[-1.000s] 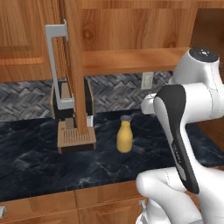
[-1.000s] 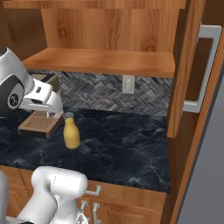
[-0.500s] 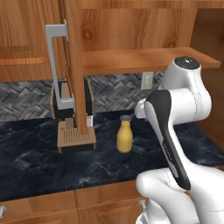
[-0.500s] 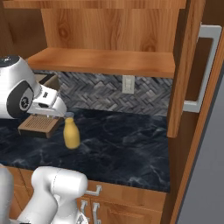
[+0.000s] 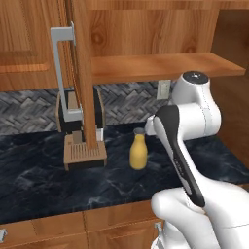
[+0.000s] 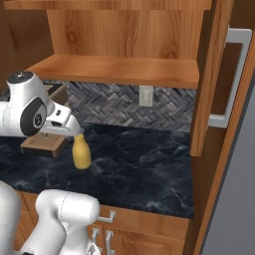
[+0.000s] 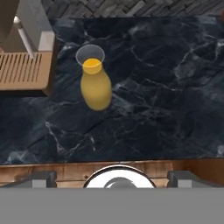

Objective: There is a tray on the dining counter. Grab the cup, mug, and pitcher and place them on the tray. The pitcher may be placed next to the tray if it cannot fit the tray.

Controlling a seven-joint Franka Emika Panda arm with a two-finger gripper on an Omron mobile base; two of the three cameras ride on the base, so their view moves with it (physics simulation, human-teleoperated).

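The pitcher [image 5: 138,153] [image 6: 81,153] [image 7: 95,85], mustard yellow with a narrow grey neck, stands upright on a black marble counter [image 7: 166,96] backed by herringbone tiles. My gripper [image 7: 113,178] hangs over the counter's front edge, open, with nothing between its fingertips [image 7: 40,177]. In the hand view the pitcher lies ahead of it and a little to the left, well apart. In the base views my white hand [image 6: 63,121] sits just above and beside the pitcher. The tray, the dining counter, the cup and the mug are out of view.
A coffee machine with a wooden drip tray [image 5: 83,151] [image 7: 22,72] stands left of the pitcher. An open cabinet door with a grey handle [image 5: 62,73] hangs over it; another door [image 6: 214,74] juts out on the right. A wooden shelf [image 6: 119,69] runs above the counter.
The arm has swung its upper joints lower and toward the pitcher. The pitcher has stayed put and the gripper has stayed open.
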